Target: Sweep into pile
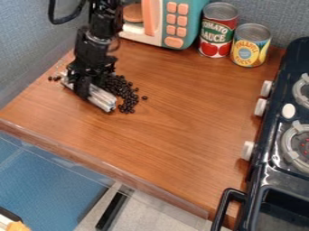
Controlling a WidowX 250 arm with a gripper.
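Dark beans (125, 91) mostly bunched beside a pale bar (102, 99)

Furthest left on the worktop (169, 131), a few loose beans lie past the bar's end, apart from the main bunch. Next comes the pincer (86, 84), low over the worktop and, as far as I can make out, clamped on the bar near its middle. That is a sensible hold: the bar looks stiff and light, but might twist if pushed by one end. Just right of it, the beans spread in a curved band, with one straggler beyond. They look hard, light and smooth, liable to roll, so I'd nudge them along with the bar's long side rather than pinch them; a brisk shove could scatter them.

Behind, the toy microwave (181, 22) has something round and brownish inside. Further right, a red can (217, 32) and a yellow-and-blue can (250, 46) stand upright, side by side; their tops look covered, so I can't tell what they hold. The toy stove (260, 169) is at the far right.
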